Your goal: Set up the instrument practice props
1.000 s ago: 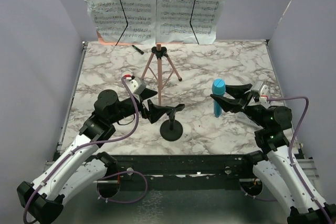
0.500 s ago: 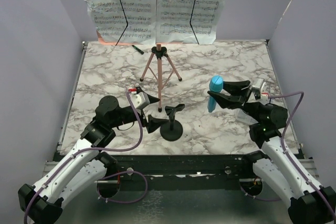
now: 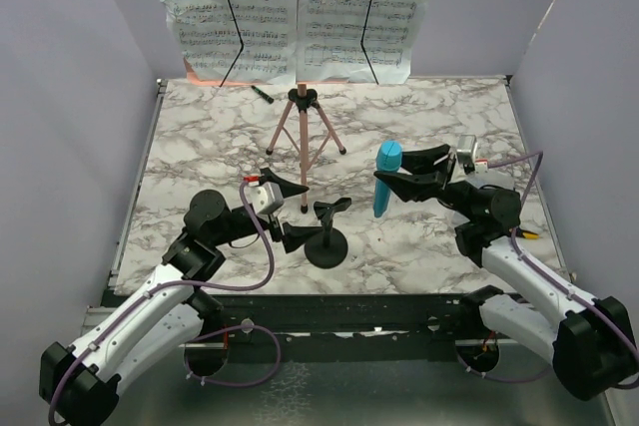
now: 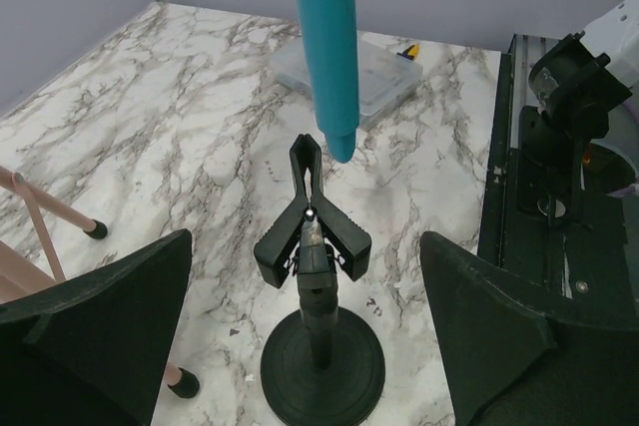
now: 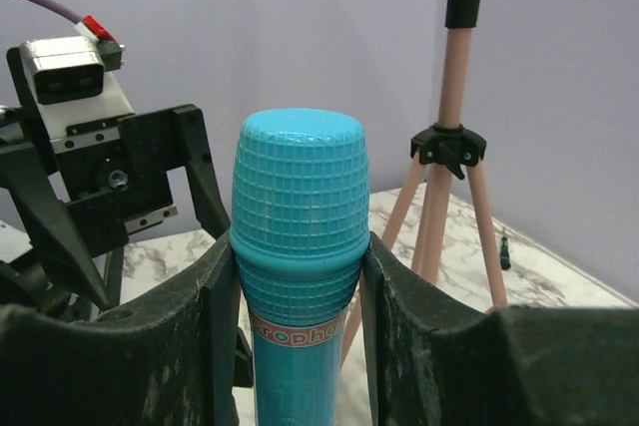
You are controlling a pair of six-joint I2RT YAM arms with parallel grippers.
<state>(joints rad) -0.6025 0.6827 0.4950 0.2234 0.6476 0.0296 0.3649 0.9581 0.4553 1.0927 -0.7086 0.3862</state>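
Currently your right gripper (image 3: 392, 171) pinches the blue microphone (image 5: 300, 216) upright, its lower tip just above and right of the mic stand (image 4: 318, 346) clip. Your left gripper (image 3: 293, 214) is spread wide, flanking that stand without touching.

Bright even light, soft shadows; wrist-cam fg perhaps slightly blurred.

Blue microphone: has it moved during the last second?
Yes. The blue microphone, held in the right pincer, has shifted left, closer to the black mic stand, which stayed put.
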